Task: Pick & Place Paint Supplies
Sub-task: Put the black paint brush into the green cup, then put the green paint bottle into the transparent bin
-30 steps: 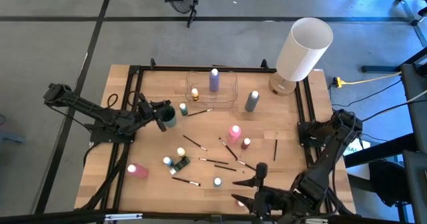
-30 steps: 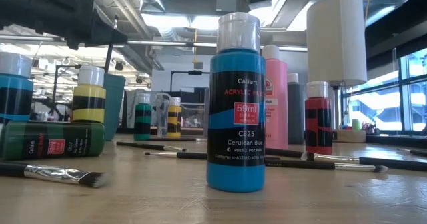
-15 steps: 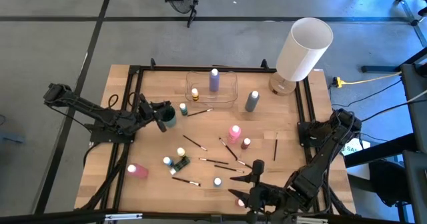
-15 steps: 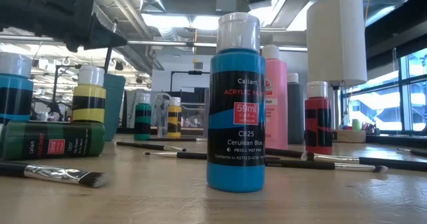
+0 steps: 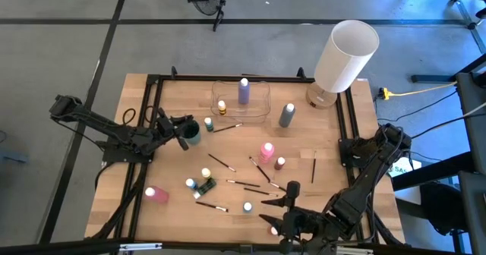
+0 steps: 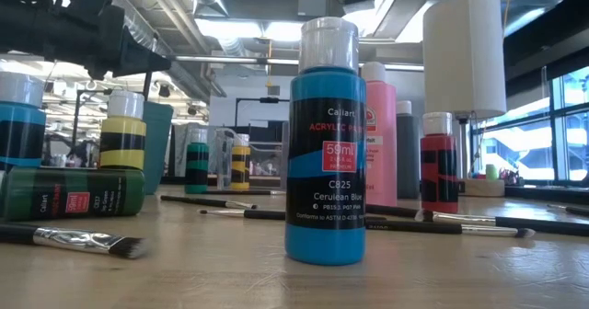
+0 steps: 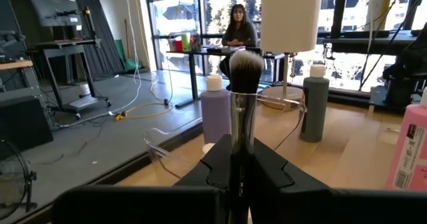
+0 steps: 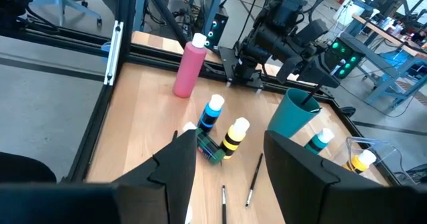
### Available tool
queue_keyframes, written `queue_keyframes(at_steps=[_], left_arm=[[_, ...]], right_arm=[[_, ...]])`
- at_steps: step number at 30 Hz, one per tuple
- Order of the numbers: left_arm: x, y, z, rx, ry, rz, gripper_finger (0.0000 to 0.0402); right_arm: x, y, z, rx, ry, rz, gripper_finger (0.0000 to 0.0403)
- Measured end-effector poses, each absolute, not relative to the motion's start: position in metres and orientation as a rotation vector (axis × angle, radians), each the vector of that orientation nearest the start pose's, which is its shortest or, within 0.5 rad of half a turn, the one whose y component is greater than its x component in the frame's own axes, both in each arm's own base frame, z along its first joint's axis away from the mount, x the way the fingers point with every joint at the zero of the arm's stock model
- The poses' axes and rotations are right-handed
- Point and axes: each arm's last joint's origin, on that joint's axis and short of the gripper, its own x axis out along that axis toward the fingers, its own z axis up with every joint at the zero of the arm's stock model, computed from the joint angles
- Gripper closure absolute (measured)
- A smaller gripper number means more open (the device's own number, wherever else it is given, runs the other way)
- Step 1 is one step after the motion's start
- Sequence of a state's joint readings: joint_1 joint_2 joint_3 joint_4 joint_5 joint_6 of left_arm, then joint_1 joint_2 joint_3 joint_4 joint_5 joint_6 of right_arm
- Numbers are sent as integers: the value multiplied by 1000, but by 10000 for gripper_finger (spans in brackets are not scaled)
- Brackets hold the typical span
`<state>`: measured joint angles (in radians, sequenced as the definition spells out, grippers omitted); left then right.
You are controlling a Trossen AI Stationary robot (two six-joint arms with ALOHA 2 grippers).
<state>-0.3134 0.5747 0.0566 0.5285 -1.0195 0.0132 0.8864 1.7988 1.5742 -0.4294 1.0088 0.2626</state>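
Left gripper (image 7: pixel 243 174) clamps an upright paintbrush (image 7: pixel 244 111) over the teal cup (image 5: pixel 191 131); right gripper (image 5: pixel 277 204) hovers parted above the wooden table (image 5: pixel 334 152), whose bottles (image 5: pixel 267 152) lie scattered; a person sits in the room beyond.

Twelve paint bottles (image 5: pixel 286 114), about nine paintbrushes (image 5: pixel 220 162), one teal cup (image 5: pixel 194 136), one clear tray (image 5: pixel 259 83), one white lamp (image 5: pixel 345 54)
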Motion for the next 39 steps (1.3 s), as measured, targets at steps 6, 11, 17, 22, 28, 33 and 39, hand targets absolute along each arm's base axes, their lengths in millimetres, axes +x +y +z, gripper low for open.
queue_keyframes(at_steps=[6,11,17,22,28,33,39], left_arm=[[125,-15,178,1,-1,706,384],[126,-15,178,-2,-1,675,383],[126,-16,174,23,34,662,368],[126,-16,173,39,49,661,358],[126,-16,173,80,63,652,338],[127,-16,173,79,61,633,296],[126,-16,186,7,-61,636,233]], right_arm=[[271,293,314,-273,360,-165,225],[271,293,314,-273,360,-165,225],[271,292,314,-273,361,-167,225],[271,292,314,-280,362,-166,225],[272,292,314,-287,363,-167,225],[271,291,313,-298,370,-168,225],[272,291,313,-300,372,-169,225]])
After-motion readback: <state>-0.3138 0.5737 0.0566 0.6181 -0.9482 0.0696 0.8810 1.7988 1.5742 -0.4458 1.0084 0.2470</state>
